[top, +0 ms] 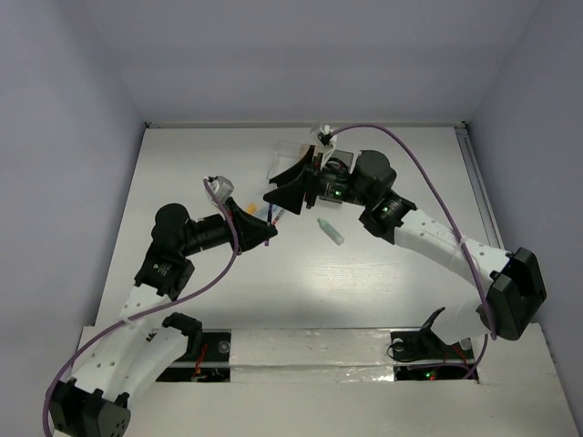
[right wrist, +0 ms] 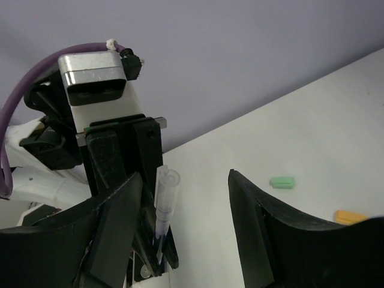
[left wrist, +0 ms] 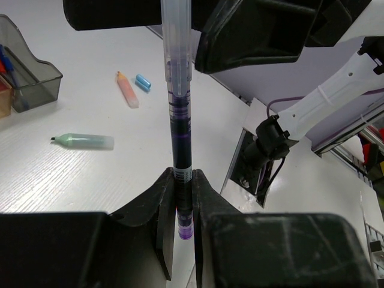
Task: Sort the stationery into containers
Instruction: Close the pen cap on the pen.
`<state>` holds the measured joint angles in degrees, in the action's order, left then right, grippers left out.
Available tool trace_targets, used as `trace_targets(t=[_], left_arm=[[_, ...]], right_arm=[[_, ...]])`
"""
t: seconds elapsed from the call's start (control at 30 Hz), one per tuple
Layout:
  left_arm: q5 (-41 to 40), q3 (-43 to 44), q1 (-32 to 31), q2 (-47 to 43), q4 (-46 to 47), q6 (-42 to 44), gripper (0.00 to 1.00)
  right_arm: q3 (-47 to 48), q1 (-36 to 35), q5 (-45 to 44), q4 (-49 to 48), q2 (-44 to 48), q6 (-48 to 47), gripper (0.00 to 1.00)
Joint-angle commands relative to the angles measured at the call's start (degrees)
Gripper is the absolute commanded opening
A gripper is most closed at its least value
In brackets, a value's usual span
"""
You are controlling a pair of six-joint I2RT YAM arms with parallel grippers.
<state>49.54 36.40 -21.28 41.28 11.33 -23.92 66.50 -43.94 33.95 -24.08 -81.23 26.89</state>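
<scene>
My left gripper [left wrist: 183,175] is shut on a purple pen [left wrist: 178,114] with a clear cap, held near its purple end and standing crosswise to the fingers. In the top view the left gripper [top: 262,228] meets my right gripper [top: 290,193] at mid-table. The right gripper [right wrist: 183,177] is open, and the pen's capped end [right wrist: 164,201] sits in the gap close to its left finger [right wrist: 117,222]. A dark smoky grey container [left wrist: 37,81] holding pens stands at the left. The other containers are mostly hidden behind the right gripper.
On the table lie a green marker [left wrist: 84,141] [top: 331,230], an orange marker [left wrist: 127,90] and a short light-blue piece [left wrist: 143,82]. The right wrist view shows a green cap [right wrist: 282,182] and an orange piece [right wrist: 351,216]. A purple cable loops over the right arm.
</scene>
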Motion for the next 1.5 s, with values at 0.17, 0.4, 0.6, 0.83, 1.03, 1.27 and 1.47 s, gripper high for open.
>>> trace_targets(t=[0.17,0.4,0.6,0.83,1.03,1.27,1.47], left_arm=[[0.83,0.07,0.1,0.38,2.91,-0.16,0.0],[0.73,0.07,0.1,0.47,2.91,-0.16,0.0],[0.65,0.16,0.1,0.47,3.34,-0.33,0.0],[-0.06,1.21,0.1,0.65,5.71,-1.65,0.0],[-1.72,6.04,0.1,2.4,5.72,-2.27,0.0],[-2.25,11.49,0.1,4.25,5.72,-2.71,0.0],[-3.13,11.06,0.1,3.46,4.66,-2.71,0.0]], right_arm=[[2.76,0.17,2.78,-7.3,-0.42,2.81,0.57],[2.41,0.17,2.78,-8.26,-1.38,3.95,0.32],[2.5,0.17,3.84,-8.62,-2.97,5.89,0.13],[0.83,0.17,4.98,-9.41,-2.88,7.38,0.0],[-2.33,-3.6,1.65,-1.86,-2.44,3.08,0.0],[-11.02,-4.66,-1.08,-0.72,-0.86,2.9,0.0],[-16.14,-4.66,-8.29,3.95,4.24,-0.27,0.0]])
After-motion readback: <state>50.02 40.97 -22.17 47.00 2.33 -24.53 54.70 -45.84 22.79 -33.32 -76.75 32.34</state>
